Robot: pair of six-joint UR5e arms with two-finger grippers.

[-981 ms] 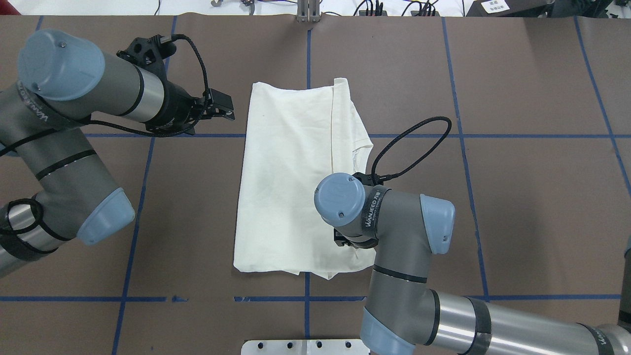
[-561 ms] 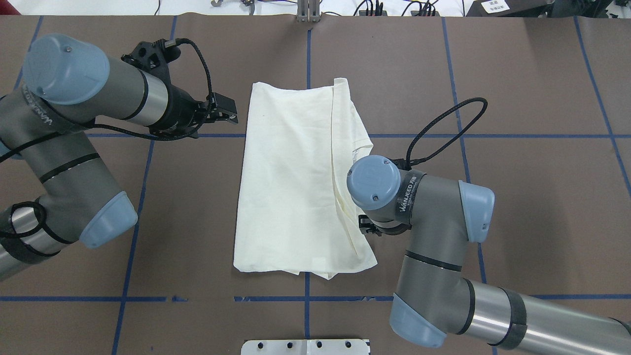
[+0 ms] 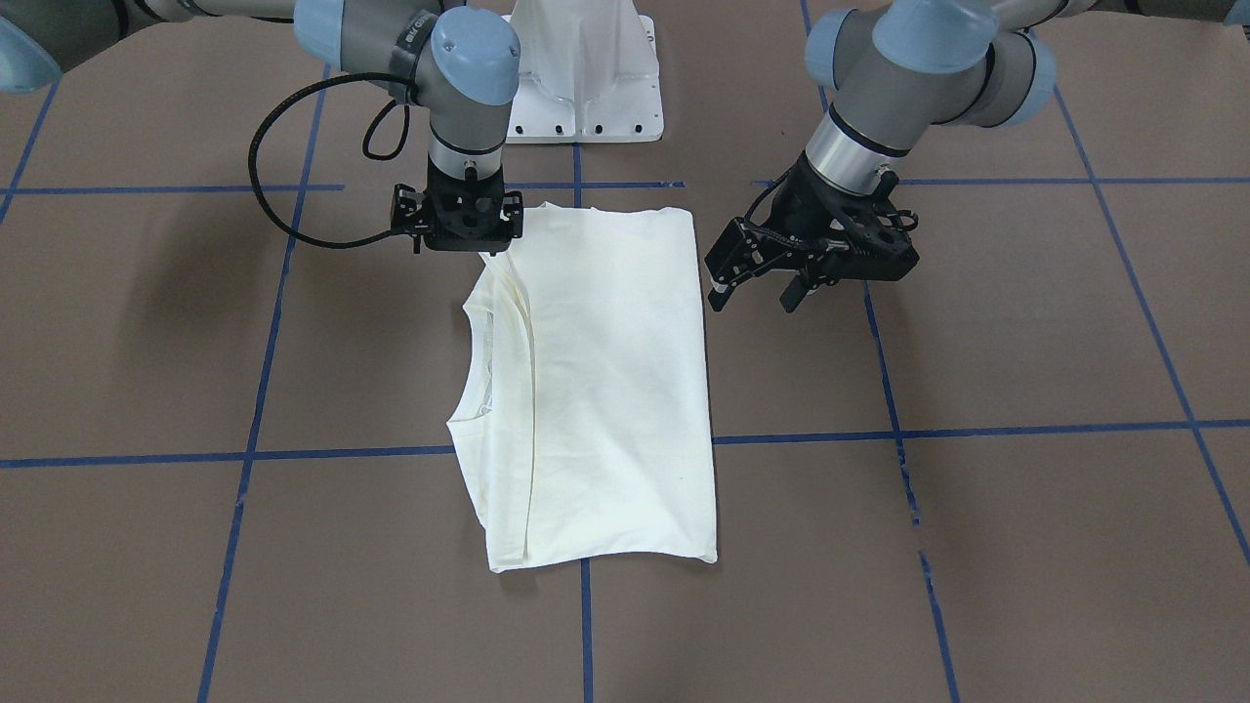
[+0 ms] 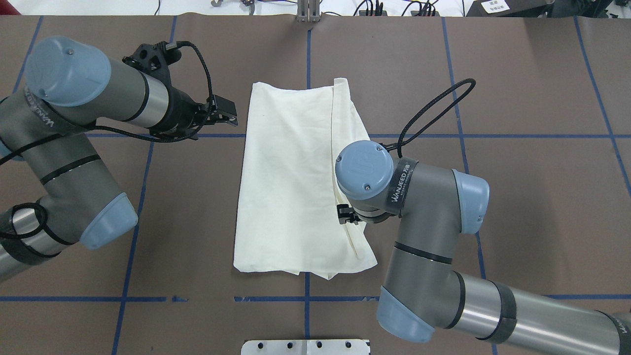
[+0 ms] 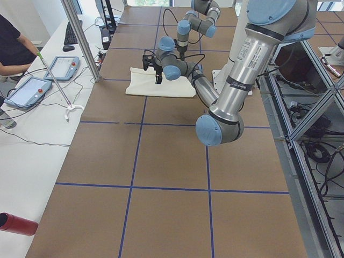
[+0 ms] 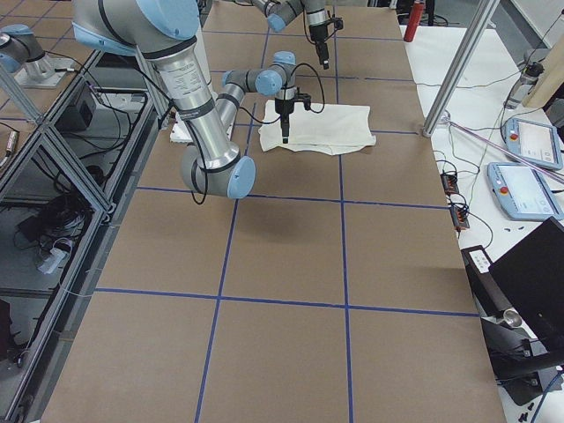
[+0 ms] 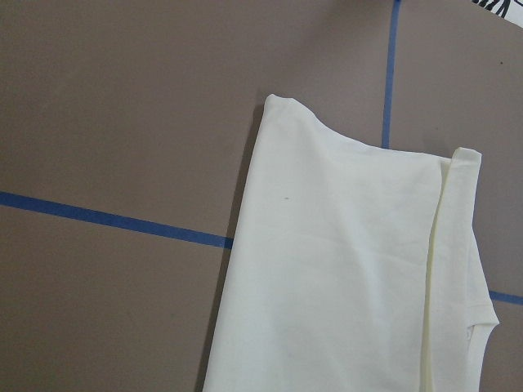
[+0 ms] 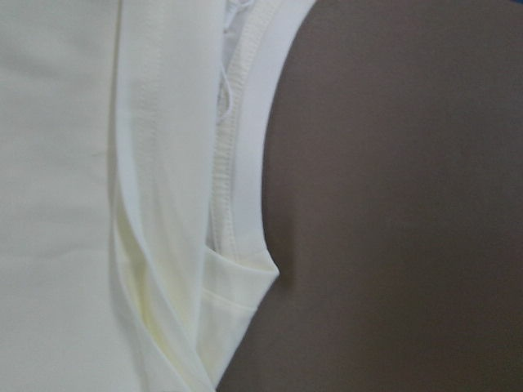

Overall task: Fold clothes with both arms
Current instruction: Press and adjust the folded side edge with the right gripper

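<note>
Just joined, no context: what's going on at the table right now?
Mid-fold: the shirt lies partly folded, plain side up, on the brown table. The right gripper hangs over the shirt's right edge; it is open and not gripping the cloth. The left gripper is open, beside the left edge, touching nothing.

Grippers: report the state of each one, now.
Left gripper: jaws open, holding nothing.
Right gripper: above the shirt corner; jaws open, holding nothing.

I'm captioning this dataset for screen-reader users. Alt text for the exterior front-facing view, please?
A folded cream shirt lies on a brown table marked with blue tape lines. The right gripper hangs over the shirt's corner nearest the robot, while the left gripper, open, hovers beside the shirt's opposite edge.
</note>
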